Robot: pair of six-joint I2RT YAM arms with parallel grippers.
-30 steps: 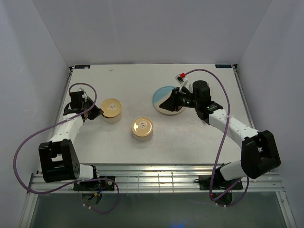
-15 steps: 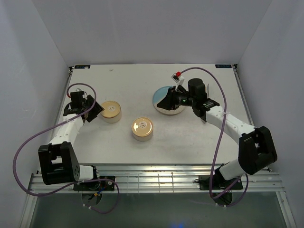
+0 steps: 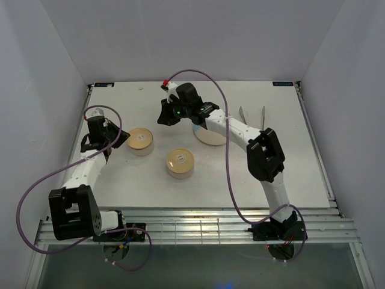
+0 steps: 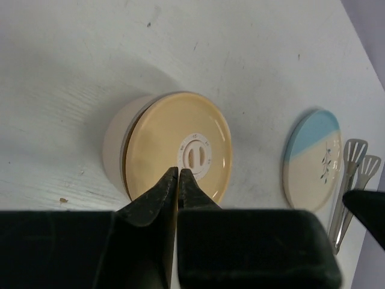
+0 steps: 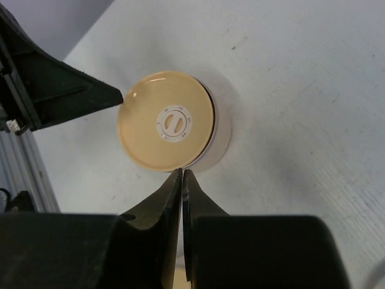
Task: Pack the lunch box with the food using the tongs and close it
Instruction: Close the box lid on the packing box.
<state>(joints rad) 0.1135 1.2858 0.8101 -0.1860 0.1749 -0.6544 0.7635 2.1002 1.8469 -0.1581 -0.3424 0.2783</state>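
Note:
The lunch box stands as two separate lidded tins: one at the left and one nearer the middle. My left gripper is shut at the left tin's left side, its tips over the wooden lid's near edge. My right gripper reaches across from the right and is shut, its tips just short of the same tin. The tongs lie on the table to the right of the plate, held by nothing. No food is in view.
The cream-and-blue plate lies behind the middle tin, partly under the right arm; in the left wrist view the plate looks bare, with the tongs beside it. White walls enclose the table on three sides.
The right arm has swung from over the plate far to the left, up to the left tin, and its jaws have closed. The tongs now show on the table. The left gripper has barely moved.

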